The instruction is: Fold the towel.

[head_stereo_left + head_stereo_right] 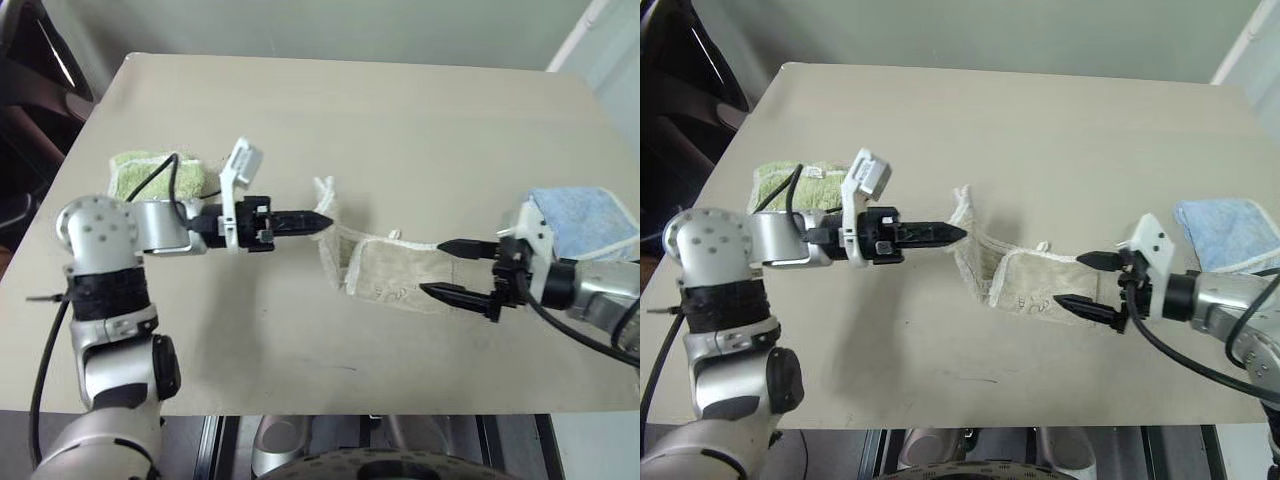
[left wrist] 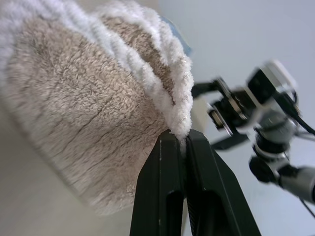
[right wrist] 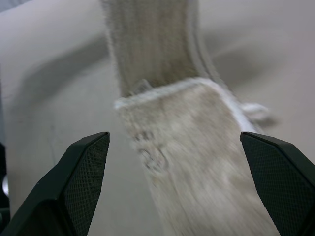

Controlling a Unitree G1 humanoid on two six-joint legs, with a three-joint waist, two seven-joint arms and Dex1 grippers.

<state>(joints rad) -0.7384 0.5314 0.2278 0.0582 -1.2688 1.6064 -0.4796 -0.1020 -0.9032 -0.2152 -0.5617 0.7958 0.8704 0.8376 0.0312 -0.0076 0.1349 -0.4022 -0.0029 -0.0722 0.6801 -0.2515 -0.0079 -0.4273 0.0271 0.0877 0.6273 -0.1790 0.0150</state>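
Beige towel half-folded, white-edged, left end lifted

Bare table beyond towel; green cloth left, blue cloth right

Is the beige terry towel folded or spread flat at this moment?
Partly folded: the beige terry towel lies as a doubled narrow strip, one end lifted in the shut left pincer; the right pincer is open.

Even soft daylight, faint shadows on the table, blurred wrist close-ups.
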